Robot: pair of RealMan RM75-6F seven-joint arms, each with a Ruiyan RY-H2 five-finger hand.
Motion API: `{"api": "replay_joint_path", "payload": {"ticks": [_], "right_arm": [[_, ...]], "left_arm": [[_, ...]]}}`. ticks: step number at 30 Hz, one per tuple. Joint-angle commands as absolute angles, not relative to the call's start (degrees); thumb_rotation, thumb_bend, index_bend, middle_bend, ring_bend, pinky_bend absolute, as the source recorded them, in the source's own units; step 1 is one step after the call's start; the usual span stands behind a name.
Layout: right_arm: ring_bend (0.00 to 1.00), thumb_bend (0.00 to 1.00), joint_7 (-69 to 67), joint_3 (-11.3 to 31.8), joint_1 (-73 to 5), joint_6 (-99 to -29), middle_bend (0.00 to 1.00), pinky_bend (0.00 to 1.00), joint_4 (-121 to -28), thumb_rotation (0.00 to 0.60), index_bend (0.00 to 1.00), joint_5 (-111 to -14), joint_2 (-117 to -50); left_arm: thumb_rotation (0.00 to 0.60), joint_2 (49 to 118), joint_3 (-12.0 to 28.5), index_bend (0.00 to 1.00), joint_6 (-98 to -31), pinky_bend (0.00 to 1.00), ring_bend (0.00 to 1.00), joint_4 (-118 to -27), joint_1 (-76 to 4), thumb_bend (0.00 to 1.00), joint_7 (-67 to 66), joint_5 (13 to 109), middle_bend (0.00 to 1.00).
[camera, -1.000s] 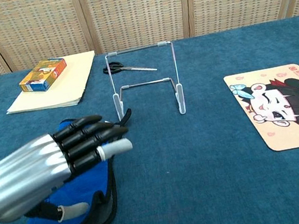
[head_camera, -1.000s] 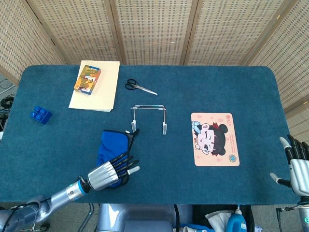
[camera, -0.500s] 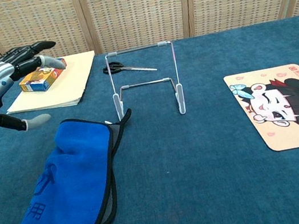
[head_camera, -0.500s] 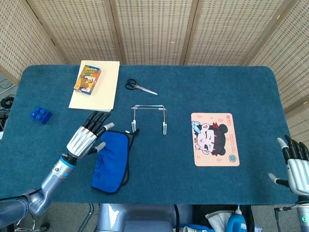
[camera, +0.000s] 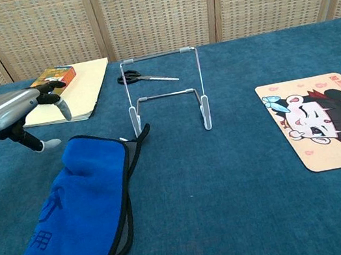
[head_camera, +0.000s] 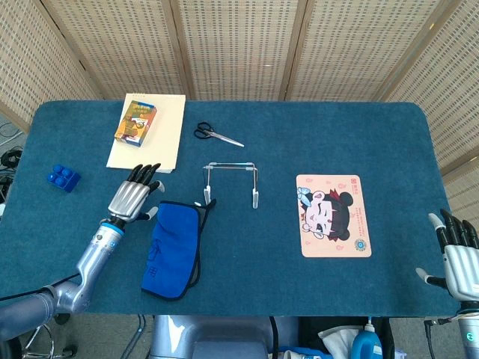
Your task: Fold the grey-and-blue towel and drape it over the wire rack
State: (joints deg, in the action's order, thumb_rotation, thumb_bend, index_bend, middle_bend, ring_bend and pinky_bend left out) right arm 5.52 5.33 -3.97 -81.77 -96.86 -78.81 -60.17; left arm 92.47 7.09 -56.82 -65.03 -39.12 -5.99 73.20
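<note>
The towel [head_camera: 174, 247] [camera: 80, 213] lies folded lengthwise on the blue table, blue face up with a grey underside and dark trim showing at its right edge. Its far corner reaches the left foot of the wire rack [head_camera: 230, 182] [camera: 165, 92], which stands upright and bare. My left hand [head_camera: 134, 196] [camera: 15, 115] hovers just left of the towel's far end, fingers extended and apart, holding nothing. My right hand [head_camera: 458, 254] is at the table's near right corner, fingers spread, far from the towel.
Scissors [head_camera: 217, 134] [camera: 144, 77] lie behind the rack. A snack box [head_camera: 135, 121] [camera: 56, 77] rests on a cream folder [head_camera: 151, 134] at the back left. A blue toy brick [head_camera: 63, 178] sits far left. A cartoon mat [head_camera: 332, 215] [camera: 324, 120] lies to the right.
My left hand lifted off the towel and moved away to the far left of it. The towel now lies flat and uncovered. The right hand barely moved.
</note>
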Motion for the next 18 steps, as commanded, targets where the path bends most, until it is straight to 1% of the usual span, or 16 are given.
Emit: {"api": "replay_joint_path", "payload": {"ticks": [1, 8, 18], "right_arm": [[0.0, 0.0, 5.57, 5.45, -4.13, -81.35, 0.0, 0.0, -96.59, 0.6, 0.0, -78.33, -60.31], [0.0, 0.0, 5.76, 5.52, -4.28, -81.13, 0.0, 0.0, -96.48, 0.6, 0.0, -78.0, -60.43], [0.0, 0.0, 5.38, 5.58, -4.22, -81.24, 0.0, 0.0, -96.51, 0.6, 0.0, -77.87, -60.27]], "left_arm": [[0.6, 94.2, 8.67, 0.37, -52.66, 0.0, 0.0, -64.49, -41.03, 0.32, -10.66, 68.94, 0.0], [0.6, 96.18, 9.72, 0.38, -49.22, 0.0, 0.0, -63.17, -42.05, 0.32, -13.53, 64.52, 0.0], [0.6, 98.19, 10.2, 0.38, -48.4, 0.0, 0.0, -61.15, -42.36, 0.32, -15.47, 61.96, 0.0]]}}
